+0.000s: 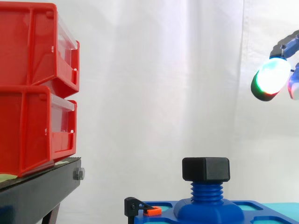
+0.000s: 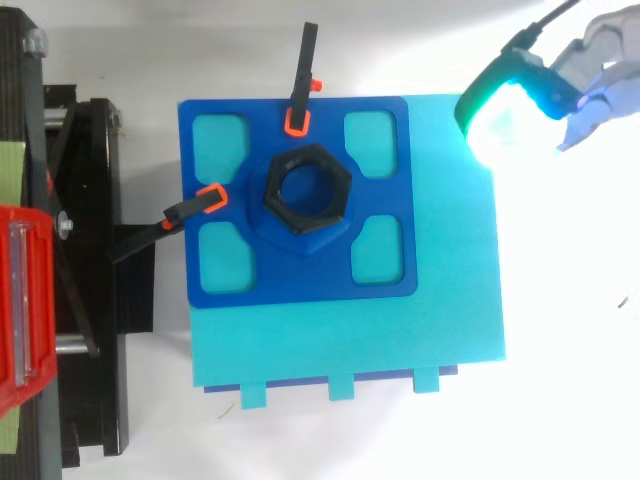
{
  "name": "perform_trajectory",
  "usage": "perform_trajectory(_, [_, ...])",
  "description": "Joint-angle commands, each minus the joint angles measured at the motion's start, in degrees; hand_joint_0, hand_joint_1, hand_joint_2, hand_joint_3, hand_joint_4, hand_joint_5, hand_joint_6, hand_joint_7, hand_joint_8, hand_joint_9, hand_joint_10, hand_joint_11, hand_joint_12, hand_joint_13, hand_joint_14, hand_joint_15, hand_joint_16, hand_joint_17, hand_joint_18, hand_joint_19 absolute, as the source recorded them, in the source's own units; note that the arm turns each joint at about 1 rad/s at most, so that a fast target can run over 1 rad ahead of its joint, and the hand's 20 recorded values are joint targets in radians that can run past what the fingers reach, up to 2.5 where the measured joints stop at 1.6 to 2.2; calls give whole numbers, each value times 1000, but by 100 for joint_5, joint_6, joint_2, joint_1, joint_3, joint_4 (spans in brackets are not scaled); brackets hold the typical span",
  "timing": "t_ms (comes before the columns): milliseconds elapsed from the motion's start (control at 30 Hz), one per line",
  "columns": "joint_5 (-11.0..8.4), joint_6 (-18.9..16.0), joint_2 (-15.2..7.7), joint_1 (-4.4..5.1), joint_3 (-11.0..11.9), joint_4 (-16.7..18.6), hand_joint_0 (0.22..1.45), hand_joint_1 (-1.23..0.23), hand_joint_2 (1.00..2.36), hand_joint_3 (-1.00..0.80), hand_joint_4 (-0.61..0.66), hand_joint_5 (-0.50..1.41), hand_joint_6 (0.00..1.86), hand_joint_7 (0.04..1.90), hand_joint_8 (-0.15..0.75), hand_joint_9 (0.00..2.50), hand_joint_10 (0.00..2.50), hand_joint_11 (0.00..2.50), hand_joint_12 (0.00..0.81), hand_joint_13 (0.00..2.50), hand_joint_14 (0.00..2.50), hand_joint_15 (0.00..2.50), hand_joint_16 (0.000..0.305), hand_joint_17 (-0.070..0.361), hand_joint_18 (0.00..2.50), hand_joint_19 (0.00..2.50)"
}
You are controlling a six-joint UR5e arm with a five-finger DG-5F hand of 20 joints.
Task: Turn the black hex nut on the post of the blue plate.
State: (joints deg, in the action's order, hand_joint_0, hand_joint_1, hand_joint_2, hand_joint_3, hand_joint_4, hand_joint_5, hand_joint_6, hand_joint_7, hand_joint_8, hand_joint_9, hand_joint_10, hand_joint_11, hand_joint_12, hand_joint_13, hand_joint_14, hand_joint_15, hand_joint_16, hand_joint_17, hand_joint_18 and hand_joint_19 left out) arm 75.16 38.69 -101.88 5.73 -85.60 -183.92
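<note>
Top view: the black hex nut [image 2: 305, 192] sits centre frame on the post [image 1: 205, 192] of the blue plate [image 2: 300, 278], which clamps [image 2: 297, 115] likely pin against twisting; the hand [image 2: 522, 100] hangs upper right, well apart, spread or closed I cannot tell.

Teal board [image 2: 350, 340] carrying the blue plate [image 2: 300, 285], set into the board's corner beside the black stand [image 2: 100, 300]. Two clamps [image 2: 300, 80] grip adjacent plate edges. Red bins [image 1: 32, 84] rest on the stand.
</note>
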Motion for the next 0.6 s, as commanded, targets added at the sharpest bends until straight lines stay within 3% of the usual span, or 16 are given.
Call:
perform_trajectory(0, [-37, 323, -184, 25, 52, -21, 534, -759, 1000, -500, 108, -187, 502, 717, 149, 756, 11, 277, 270, 836, 19, 430, 42, 95, 735, 681])
perform_trajectory(567, [-151, 1624, -474, 78, 237, 225, 502, -942, 1000, -500, 75, -224, 502, 749, 131, 614, 13, 322, 283, 746, 17, 422, 41, 92, 642, 610])
